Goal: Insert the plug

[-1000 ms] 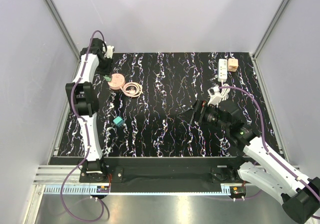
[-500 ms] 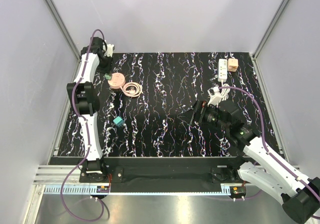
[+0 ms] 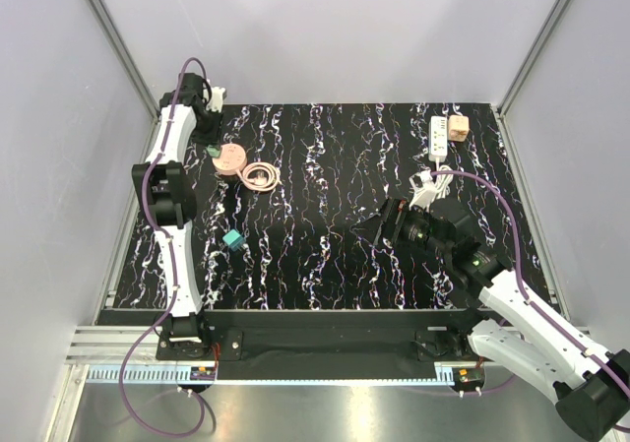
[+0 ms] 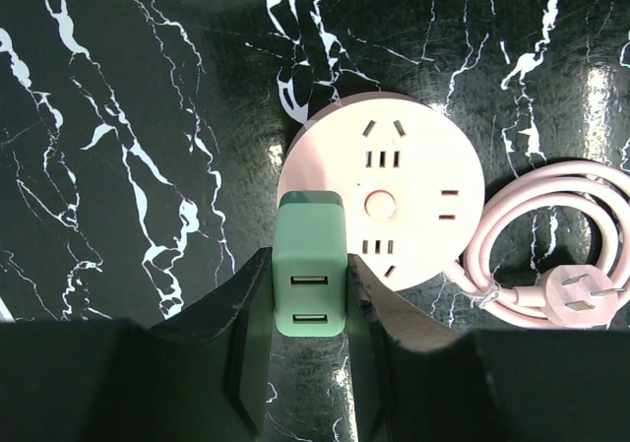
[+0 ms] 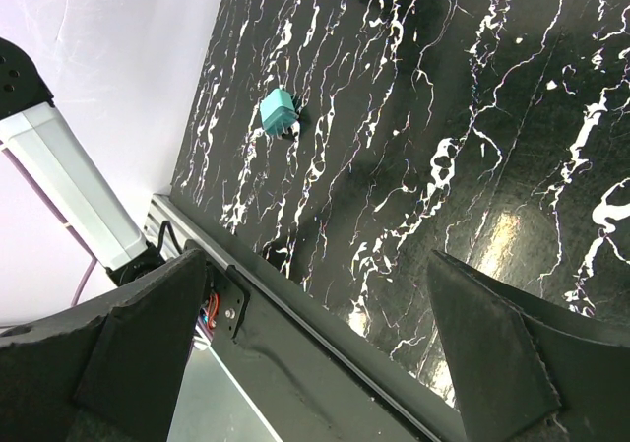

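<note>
Not done yet, by my read: plug [image 3: 458, 127] sits at far right corner of table [image 3: 325, 166], just beside white power strip [image 3: 438, 139], apparently not in a socket. Right hand [image 5: 315, 260] is spread, empty, mid-table twd right edge. Left hand [image 4: 309, 265] pinches green USB charger [image 4: 309, 289] nr far left corner. Left wrist + top views show that grip + round socket [image 4: 404, 176] below; only top view shows plug.
</note>
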`<state>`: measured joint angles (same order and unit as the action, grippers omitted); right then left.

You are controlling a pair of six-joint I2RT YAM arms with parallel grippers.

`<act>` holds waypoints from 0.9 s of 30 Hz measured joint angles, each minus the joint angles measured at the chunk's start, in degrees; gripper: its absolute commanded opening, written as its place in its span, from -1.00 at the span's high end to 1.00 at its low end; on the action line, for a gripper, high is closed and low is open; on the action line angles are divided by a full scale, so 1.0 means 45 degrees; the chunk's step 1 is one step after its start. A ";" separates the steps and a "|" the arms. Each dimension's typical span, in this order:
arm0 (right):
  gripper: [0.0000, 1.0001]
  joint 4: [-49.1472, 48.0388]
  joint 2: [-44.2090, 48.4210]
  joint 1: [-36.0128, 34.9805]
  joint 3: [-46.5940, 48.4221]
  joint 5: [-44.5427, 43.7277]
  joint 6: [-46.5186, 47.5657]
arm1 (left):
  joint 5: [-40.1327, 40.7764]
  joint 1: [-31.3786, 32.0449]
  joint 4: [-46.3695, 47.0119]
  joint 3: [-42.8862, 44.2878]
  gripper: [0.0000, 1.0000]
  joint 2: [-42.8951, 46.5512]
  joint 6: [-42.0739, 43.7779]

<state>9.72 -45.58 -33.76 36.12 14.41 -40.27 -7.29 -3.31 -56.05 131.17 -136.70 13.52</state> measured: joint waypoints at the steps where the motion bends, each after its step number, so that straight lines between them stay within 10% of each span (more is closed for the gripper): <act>1: -1.00 0.0005 0.0000 0.0000 0.0000 0.0000 0.0010 | 0.0000 0.0019 0.0000 0.0000 1.00 0.0000 0.0005; 27: -0.99 0.0010 0.0005 0.0000 0.0000 -0.0063 0.0277 | 0.0180 0.0121 -0.0199 0.0510 1.00 -0.0437 0.0117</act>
<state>9.76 -45.56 -33.76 36.12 14.13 -39.03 -6.48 -2.76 -56.95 133.47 -138.67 14.04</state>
